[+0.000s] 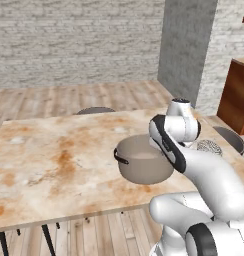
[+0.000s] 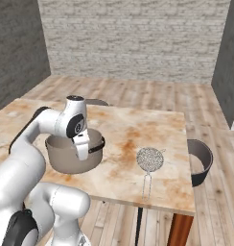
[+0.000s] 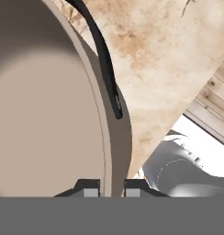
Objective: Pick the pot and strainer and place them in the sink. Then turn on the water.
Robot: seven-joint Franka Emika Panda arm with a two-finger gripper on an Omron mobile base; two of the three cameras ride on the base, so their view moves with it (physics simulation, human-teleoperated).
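A wide marbled tan surface [image 2: 138,129] stands on a wooden floor [image 1: 69,100] before pale brick walls. A white robot arm [image 2: 23,158] bends over the near edge. Its gripper [image 3: 111,188] is closed on the rim of the grey-taupe pot [image 2: 66,161], one fingertip inside the wall and one outside, beside a black handle [image 3: 104,55]. The pot sits on the surface; the silver mesh strainer [image 2: 150,159] lies apart to its right

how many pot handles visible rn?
2. One black handle on the pot side facing left in the left base view; the other on the strainer side, beside the gripper.
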